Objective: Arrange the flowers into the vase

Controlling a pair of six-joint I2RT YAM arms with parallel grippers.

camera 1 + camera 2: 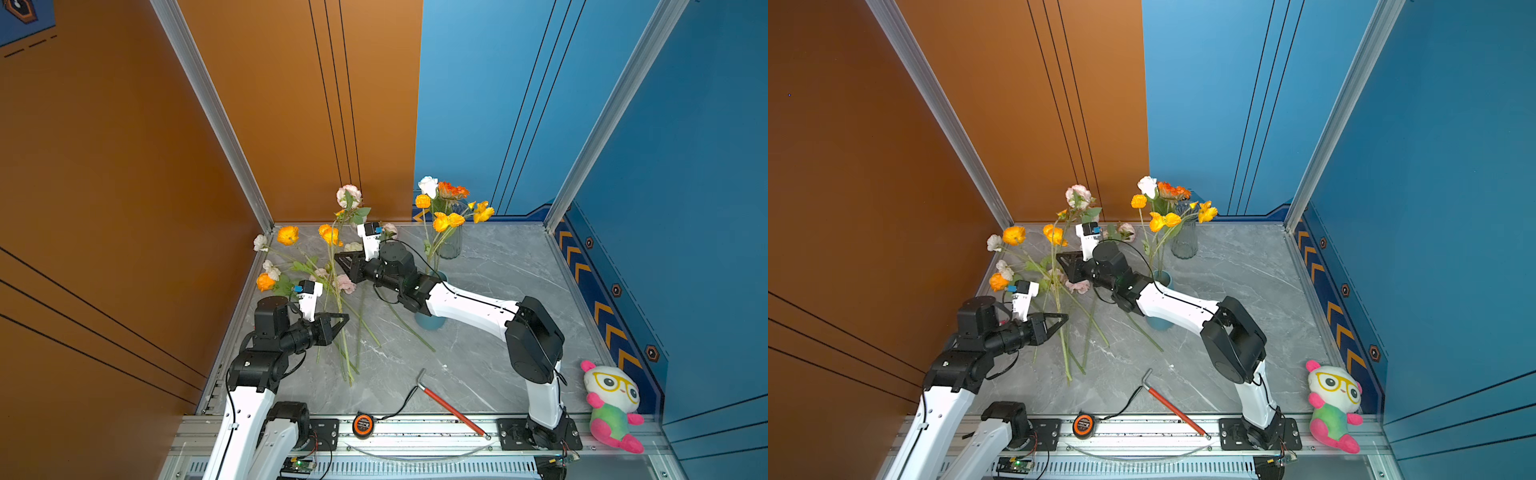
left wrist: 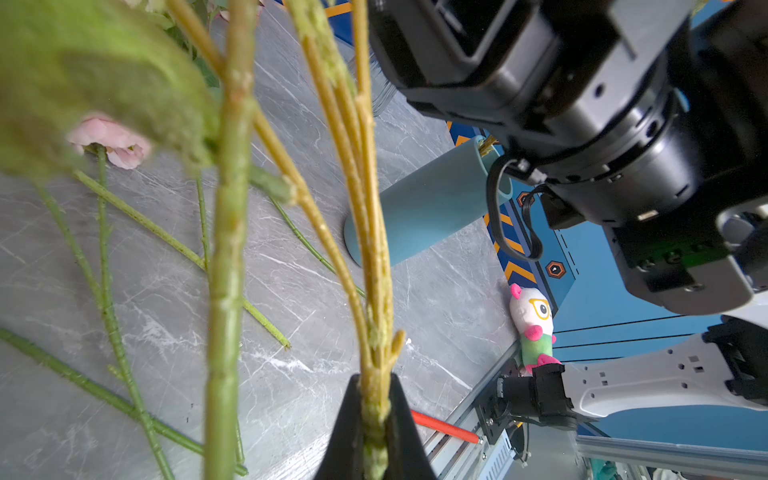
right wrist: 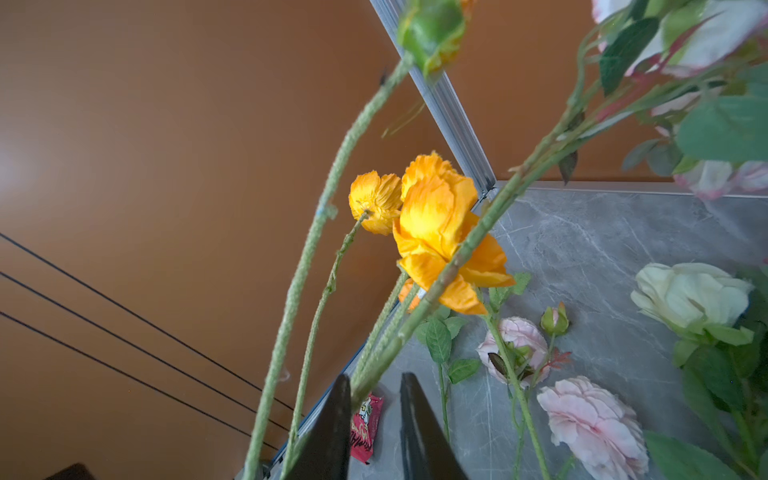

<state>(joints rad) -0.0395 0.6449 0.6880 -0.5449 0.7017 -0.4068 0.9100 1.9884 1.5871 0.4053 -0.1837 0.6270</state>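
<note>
Two grippers meet at one raised spray (image 1: 330, 235). Past the hammer (image 1: 451, 409) on the front rail (image 1: 415, 434), the left gripper (image 2: 376, 386) pinches the poppy stems (image 2: 376, 291) low, apparently steadying them. The right gripper (image 3: 374, 382), fingers (image 3: 332, 428) narrowly parted, rests against stems higher up. Other flowers (image 1: 345, 284) lie loose on the marble table (image 1: 498, 266). Beyond, the right arm (image 1: 469, 309) crosses the part-filled blue vase (image 1: 430, 322), likely blocking it.

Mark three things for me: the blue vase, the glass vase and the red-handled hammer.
blue vase (image 2: 432, 203), left wrist view, on its side wall.
glass vase (image 1: 453, 247), in a top view, on its ribbed body.
red-handled hammer (image 1: 453, 411), in a top view, on the middle of its handle.
</note>
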